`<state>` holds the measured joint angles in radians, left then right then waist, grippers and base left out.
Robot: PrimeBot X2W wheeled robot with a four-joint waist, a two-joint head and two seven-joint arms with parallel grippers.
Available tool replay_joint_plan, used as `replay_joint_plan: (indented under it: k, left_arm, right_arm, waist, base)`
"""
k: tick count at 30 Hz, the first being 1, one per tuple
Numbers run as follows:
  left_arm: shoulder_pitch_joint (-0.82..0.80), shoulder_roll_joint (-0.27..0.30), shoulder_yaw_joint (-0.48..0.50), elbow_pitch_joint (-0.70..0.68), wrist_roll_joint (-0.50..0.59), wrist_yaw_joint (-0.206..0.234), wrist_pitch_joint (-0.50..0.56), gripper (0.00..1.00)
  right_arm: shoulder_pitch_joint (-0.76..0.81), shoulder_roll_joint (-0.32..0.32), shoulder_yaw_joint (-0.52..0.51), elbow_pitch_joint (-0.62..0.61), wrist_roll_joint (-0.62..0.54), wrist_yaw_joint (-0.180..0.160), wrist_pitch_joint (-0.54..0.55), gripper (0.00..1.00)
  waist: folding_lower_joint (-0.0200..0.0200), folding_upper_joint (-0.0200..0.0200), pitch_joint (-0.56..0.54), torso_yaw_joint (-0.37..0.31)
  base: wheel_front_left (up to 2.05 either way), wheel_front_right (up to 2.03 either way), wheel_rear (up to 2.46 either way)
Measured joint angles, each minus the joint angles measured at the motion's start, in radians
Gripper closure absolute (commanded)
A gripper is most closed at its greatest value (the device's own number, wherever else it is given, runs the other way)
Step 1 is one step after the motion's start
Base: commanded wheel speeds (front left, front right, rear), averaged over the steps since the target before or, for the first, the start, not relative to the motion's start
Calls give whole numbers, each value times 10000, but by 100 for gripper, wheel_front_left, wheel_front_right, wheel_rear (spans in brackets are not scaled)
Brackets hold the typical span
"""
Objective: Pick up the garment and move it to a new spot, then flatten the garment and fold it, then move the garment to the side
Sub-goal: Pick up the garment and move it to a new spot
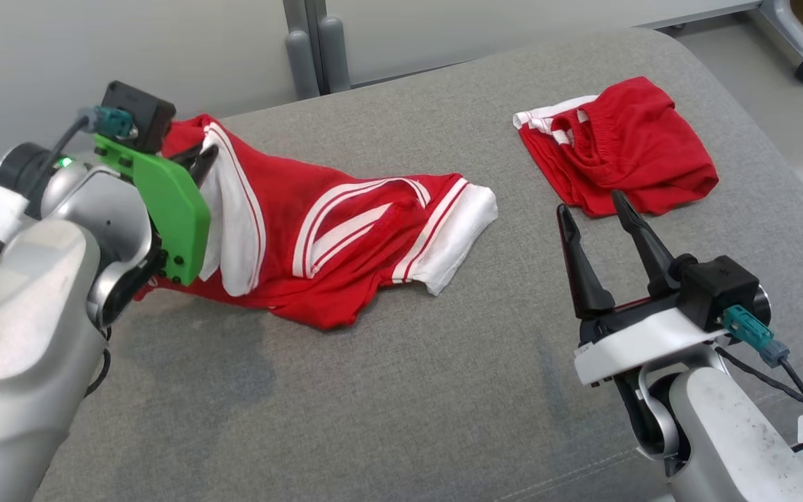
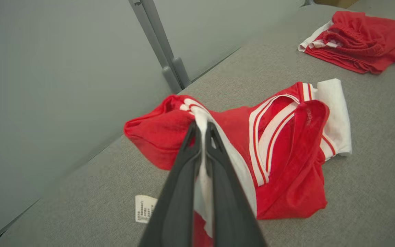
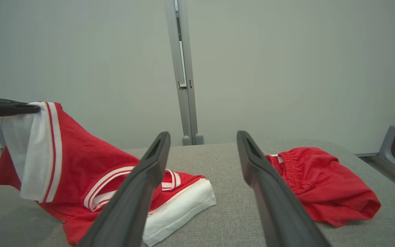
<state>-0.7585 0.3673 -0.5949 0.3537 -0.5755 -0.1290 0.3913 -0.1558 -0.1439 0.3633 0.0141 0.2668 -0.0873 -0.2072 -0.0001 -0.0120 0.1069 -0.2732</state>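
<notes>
head view: garment (image 1: pixel 346 237) is pinched at its white hem by left gripper (image 1: pixel 199 157), raised near cushion's (image 1: pixel 443 390) left rear edge, the rest draped; right gripper (image 1: pixel 590 202) is held spread above bare cushion | left wrist view: hem is clamped between fingers (image 2: pixel 180 192) | right wrist view: red shorts (image 3: pixel 321 185) are seen apart, rightward
</notes>
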Motion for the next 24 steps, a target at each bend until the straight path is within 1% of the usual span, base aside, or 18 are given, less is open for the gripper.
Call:
replay_joint_plan:
  k: [2, 4, 5, 6, 8, 9, 10, 11, 12, 18, 24]
  left_arm:
    - [60, 238, -472, 15, 426, -12, -286, 100]
    - [82, 389, -531, 203, 658, -29, -644, 100]
    - [119, 445, -441, 311, 742, -29, -884, 83]
    - [149, 468, -313, 433, 815, -29, -1097, 62]
    - [163, 466, -71, 679, 918, -29, -1526, 60]
    - [163, 437, 54, 788, 918, -27, -1693, 56]
    - [163, 399, 155, 924, 918, -12, -1839, 33]
    - [166, 353, 230, 1072, 915, 36, -1994, 6]
    - [185, 291, 337, 1237, 874, 81, -2079, 0]
    - [221, -107, 761, 1785, 378, 249, -2537, 0]
    - [184, -192, 1212, 1887, 180, 301, -3145, 0]
  right_arm:
    - [-12, 69, 54, 12, 0, 73, 8, 0]
    - [-54, 123, 119, 58, 0, 86, 10, 0]
    - [-89, 142, 155, 102, 0, 130, 15, 0]
    - [-125, 148, 174, 165, 0, 165, 52, 0]
    - [-208, 151, 194, 303, 21, 165, 67, 0]
    - [-212, 151, 194, 357, 79, 167, 69, 0]
    - [-213, 155, 201, 433, 115, 171, 69, 0]
    - [-215, 159, 203, 535, 146, 209, 69, 0]
    - [-218, 171, 213, 625, 176, 257, 69, 0]
    - [-225, 171, 33, 938, 305, 253, 69, 0]
    - [-237, 155, -192, 1336, 368, 244, 63, 0]
  waist:
    - [0, 0, 114, -40]
    - [0, 0, 220, -91]
    - [0, 0, 271, -120]
    - [0, 0, 318, -147]
    - [0, 0, 415, -192]
    - [0, 0, 460, -206]
    - [0, 0, 503, -215]
    - [0, 0, 538, -220]
    - [0, 0, 562, -222]
    - [0, 0, 610, -52]
    - [0, 0, 583, 267]
  base:
    - [0, 0, 0]
    - [0, 0, 0]
    - [0, 0, 0]
    - [0, 0, 0]
    - [0, 0, 0]
    - [0, 0, 0]
    - [0, 0, 0]
    - [0, 0, 0]
    - [0, 0, 0]
    - [0, 0, 0]
    - [0, 0, 0]
